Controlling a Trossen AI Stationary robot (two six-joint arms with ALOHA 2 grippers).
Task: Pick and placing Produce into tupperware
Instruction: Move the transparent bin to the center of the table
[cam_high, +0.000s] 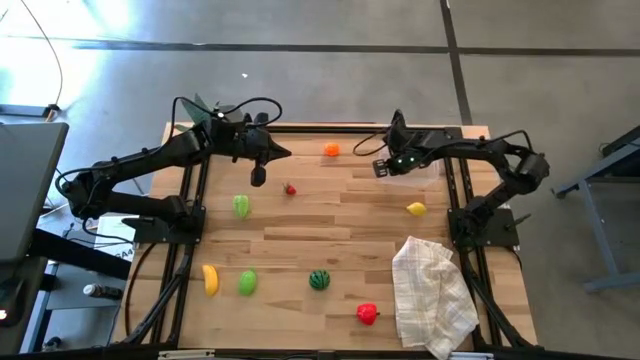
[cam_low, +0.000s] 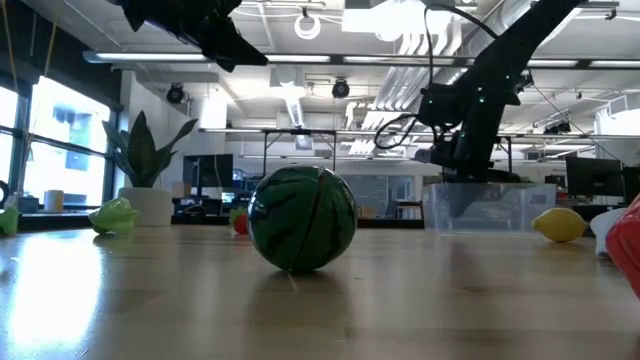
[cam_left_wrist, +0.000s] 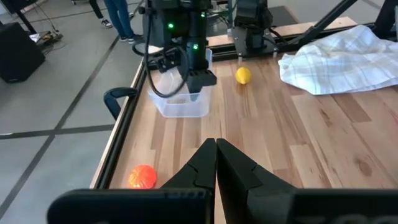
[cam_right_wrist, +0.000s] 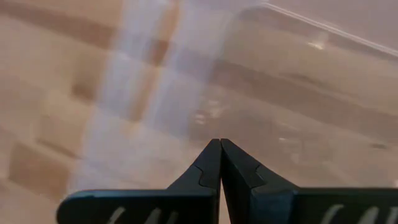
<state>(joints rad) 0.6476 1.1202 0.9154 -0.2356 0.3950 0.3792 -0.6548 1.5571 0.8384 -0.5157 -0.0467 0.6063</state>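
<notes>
Hovering above tupperware (cam_left_wrist: 182, 99): right gripper (cam_right_wrist: 219, 144), fingers together, empty.

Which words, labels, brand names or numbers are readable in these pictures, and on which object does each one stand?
None can be read.
The produce, the tupperware, the cloth and both arms carry no visible text.
Screens in the room behind the table in the low view are too blurred to read.

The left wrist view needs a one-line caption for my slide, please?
Left hand shut over the table; ahead, right arm above the clear tupperware, with lemon, orange and checked cloth.
</notes>
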